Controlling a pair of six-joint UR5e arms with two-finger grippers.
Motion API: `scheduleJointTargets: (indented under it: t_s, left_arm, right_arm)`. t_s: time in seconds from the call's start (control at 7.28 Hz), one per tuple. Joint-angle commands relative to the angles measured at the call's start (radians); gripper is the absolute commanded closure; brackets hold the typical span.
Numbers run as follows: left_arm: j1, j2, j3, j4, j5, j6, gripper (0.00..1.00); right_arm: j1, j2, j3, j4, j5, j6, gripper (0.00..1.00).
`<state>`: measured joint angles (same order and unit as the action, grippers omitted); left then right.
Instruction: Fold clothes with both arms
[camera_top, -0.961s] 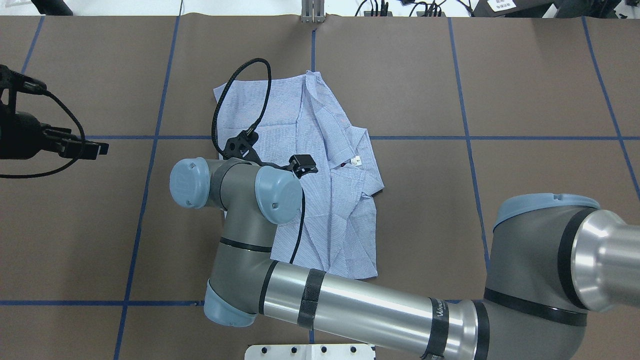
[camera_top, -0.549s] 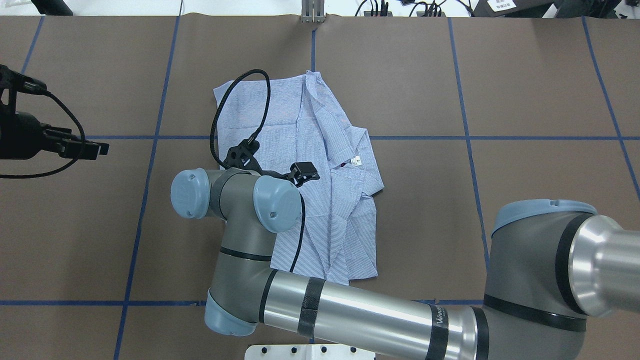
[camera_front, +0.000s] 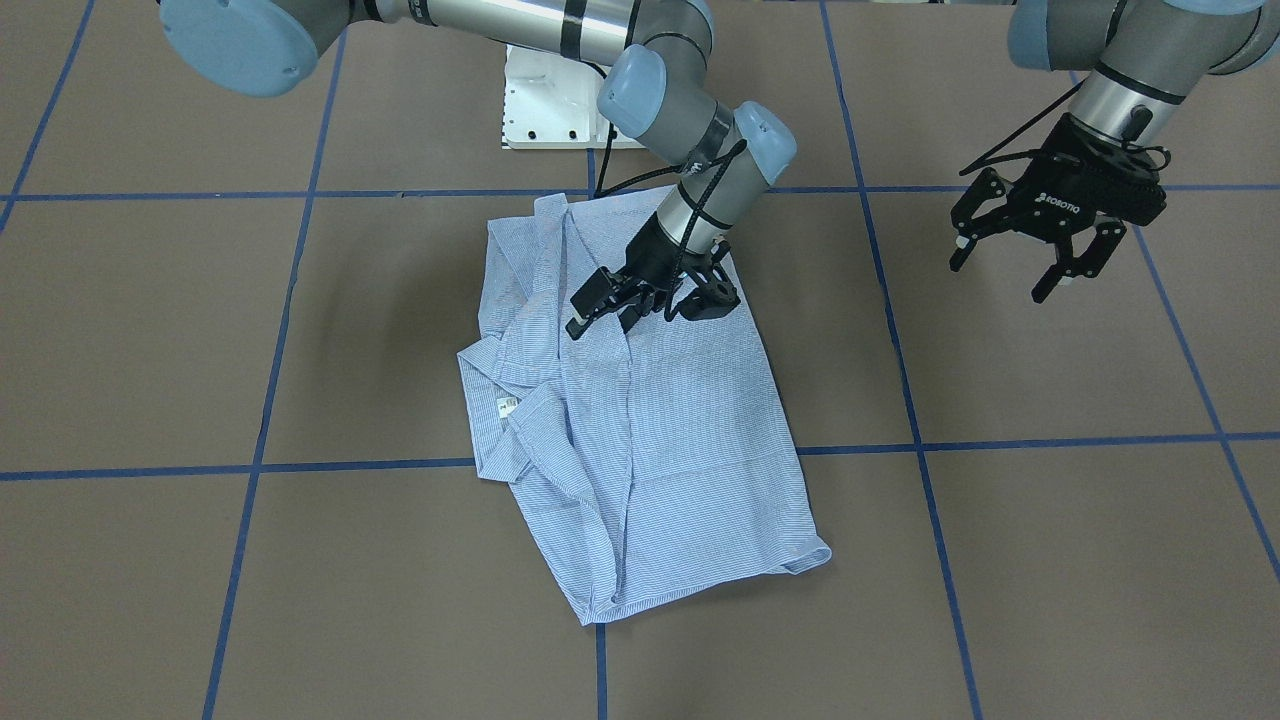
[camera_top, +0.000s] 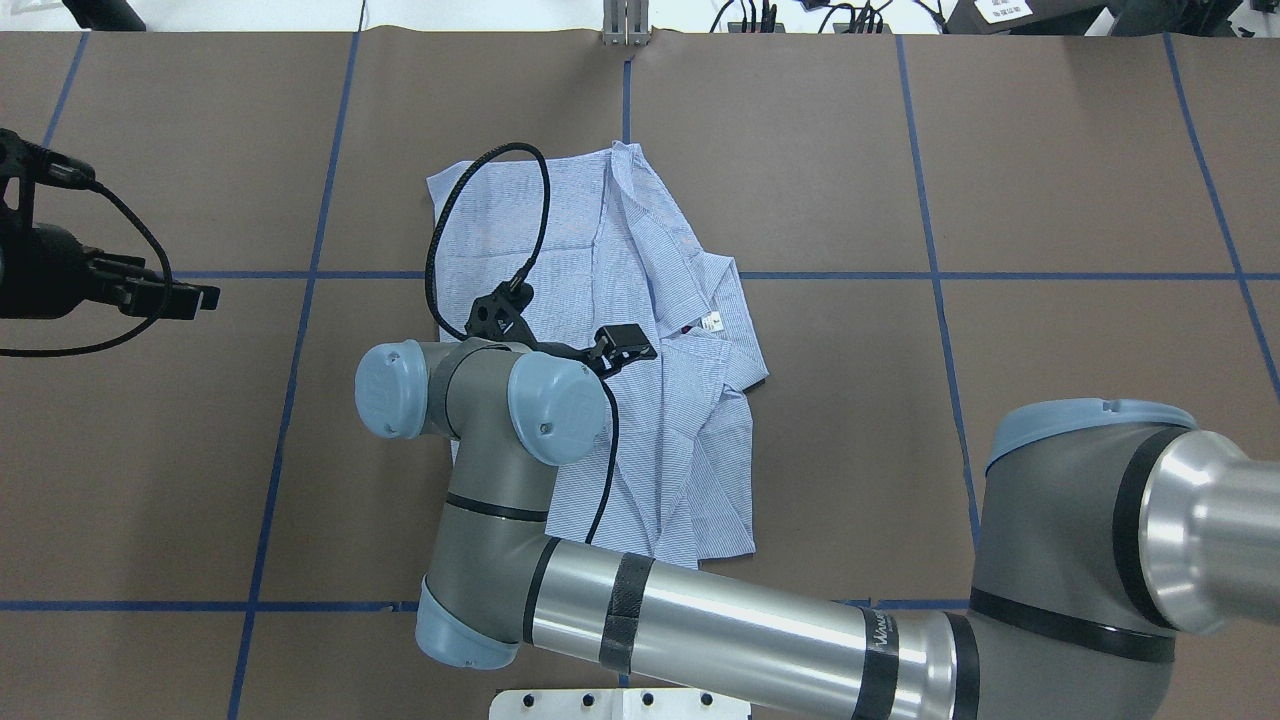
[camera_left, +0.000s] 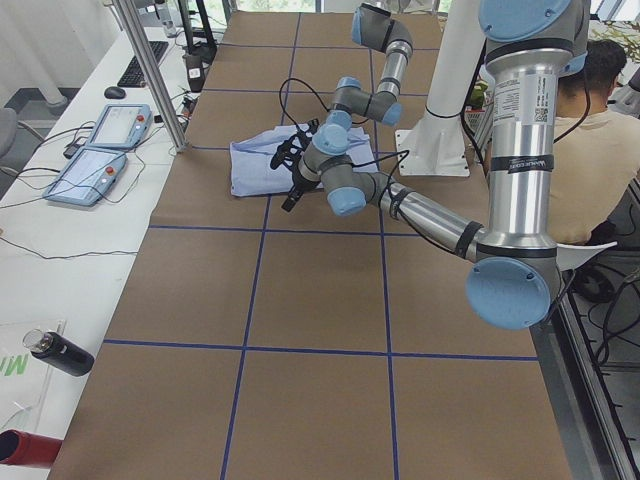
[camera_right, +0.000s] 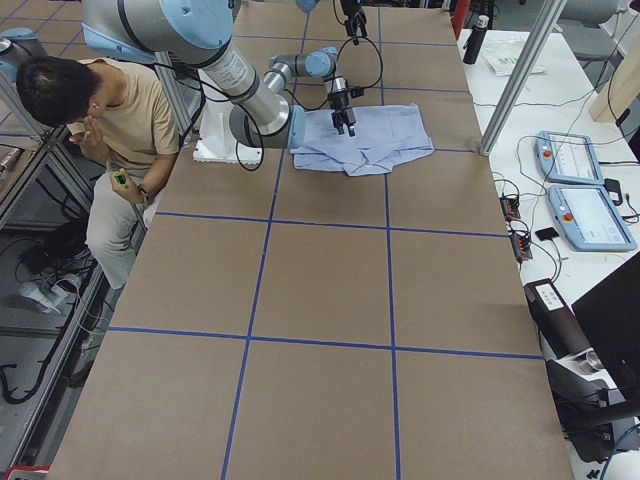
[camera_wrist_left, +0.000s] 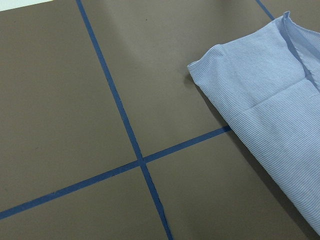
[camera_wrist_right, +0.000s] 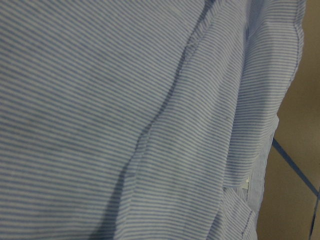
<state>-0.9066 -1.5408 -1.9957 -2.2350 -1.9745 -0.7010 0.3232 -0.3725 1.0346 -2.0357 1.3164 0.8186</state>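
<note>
Fingers (camera_front: 580, 320) of the right gripper (camera_front: 603, 322) look parted and empty, just above the shirt (camera_front: 680, 430), which lies partly folded in the middle of the table (camera_front: 1000, 560). Over the last second this arm has slid slightly toward the collar (camera_front: 520, 420) while the cloth has not moved. I judge it is seeking a new hold. The left gripper (camera_front: 1000, 280) hangs spread, well apart.

A light blue-and-white finely striped shirt (camera_front: 680, 440) lay roughly folded into a long, rumpled rectangle. One end sat near the white base (camera_front: 545, 105), with the collar and a small white label showing along one side. The right arm (camera_front: 680, 110) extended past the base, its right gripper (camera_front: 605, 322) low over the shirt's base-side end, fingers parted. The left arm (camera_front: 1130, 90) held the left gripper (camera_front: 1000, 278) spread wide, well apart from the base.
</note>
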Motion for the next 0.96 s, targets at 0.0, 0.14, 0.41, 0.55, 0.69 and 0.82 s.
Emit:
scheduleJointTargets:
  t_s: [0.0, 0.14, 0.41, 0.55, 0.69, 0.82]
  left_arm:
    - [0.000, 0.001, -0.002, 0.000, -0.007, -0.003, 0.00]
    - [0.000, 0.001, -0.002, 0.000, -0.007, -0.003, 0.00]
    - [0.000, 0.001, -0.006, 0.000, -0.009, -0.003, 0.00]
    - [0.000, 0.001, -0.006, 0.000, -0.009, -0.003, 0.00]
    - [0.000, 0.001, -0.006, 0.000, -0.009, -0.003, 0.00]
    - [0.000, 0.001, -0.006, 0.000, -0.009, -0.003, 0.00]
  right_arm:
    - [0.017, -0.002, 0.007, -0.058, 0.000, -0.001, 0.02]
    - [0.040, -0.008, 0.015, -0.076, 0.000, -0.009, 0.02]
    - [0.097, -0.147, 0.150, -0.106, -0.011, -0.038, 0.03]
    - [0.134, -0.257, 0.274, -0.122, -0.022, -0.111, 0.03]
    - [0.166, -0.373, 0.412, -0.123, -0.035, -0.181, 0.03]
    - [0.198, -0.447, 0.520, -0.124, -0.039, -0.247, 0.03]
